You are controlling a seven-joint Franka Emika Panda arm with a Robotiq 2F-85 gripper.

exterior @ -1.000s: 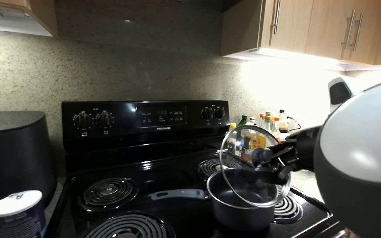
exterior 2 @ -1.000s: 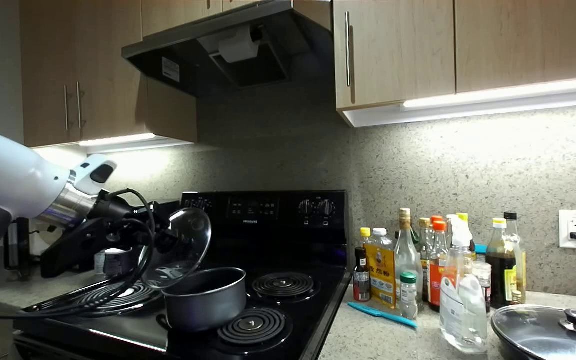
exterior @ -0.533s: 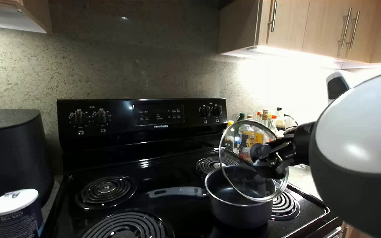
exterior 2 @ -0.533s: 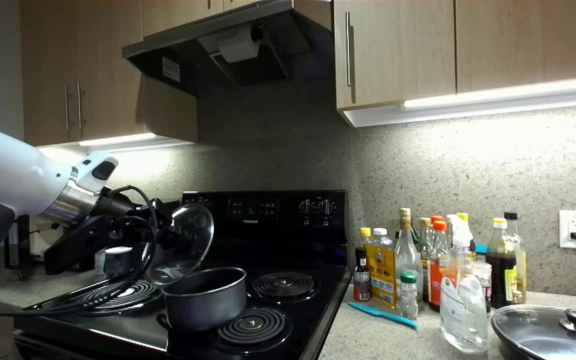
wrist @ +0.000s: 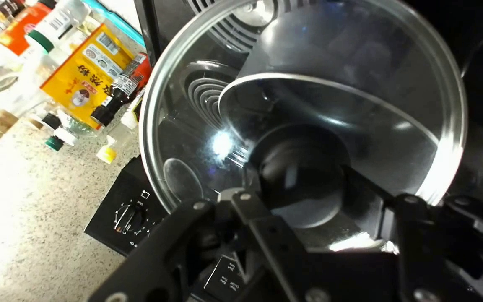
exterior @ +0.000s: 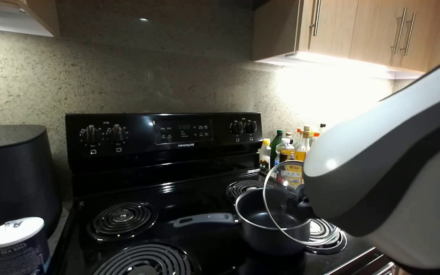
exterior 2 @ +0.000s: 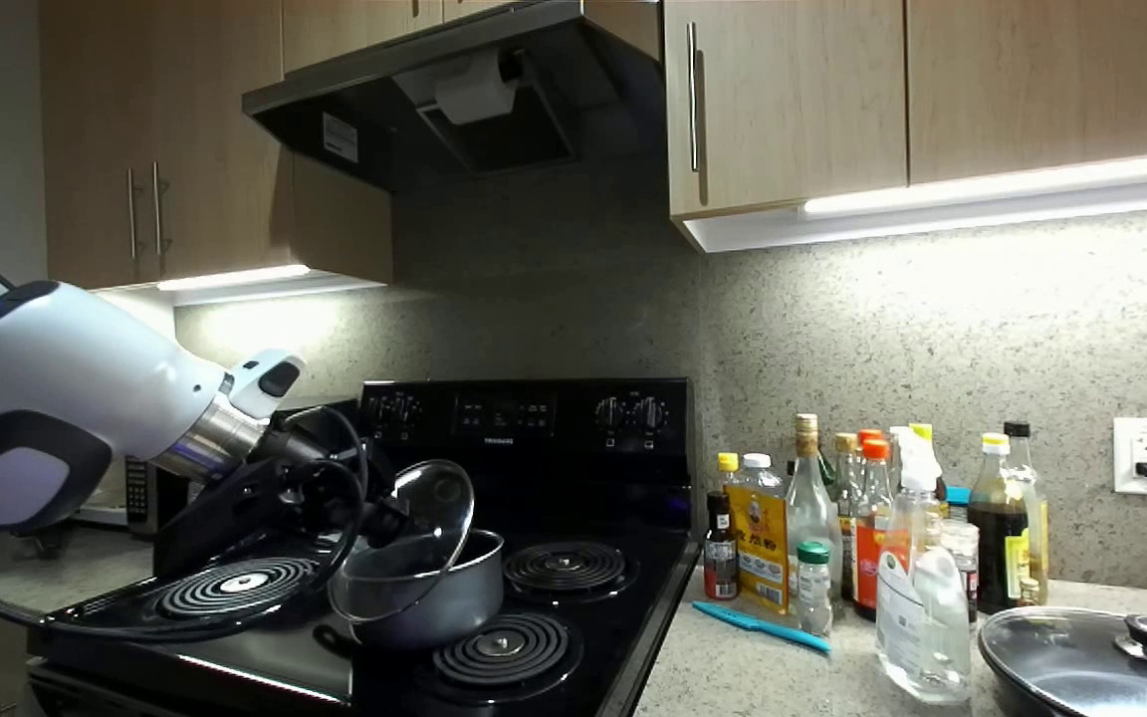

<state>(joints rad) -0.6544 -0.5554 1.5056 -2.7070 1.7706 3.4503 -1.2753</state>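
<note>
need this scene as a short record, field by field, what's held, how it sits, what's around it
held: glass lid, by its knob
grip: fingers shut on the knob
lid pose: tilted, not seated on the pot
lid touching pot: cannot tell
pot place: stovetop, beside a coil burner
around: bottles, spray bottle, lidded pan, salt canister

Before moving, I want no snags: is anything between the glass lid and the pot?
Nothing visible does. The gripper holds the tilted glass lid by its knob, and the pot shows through the lid.
</note>
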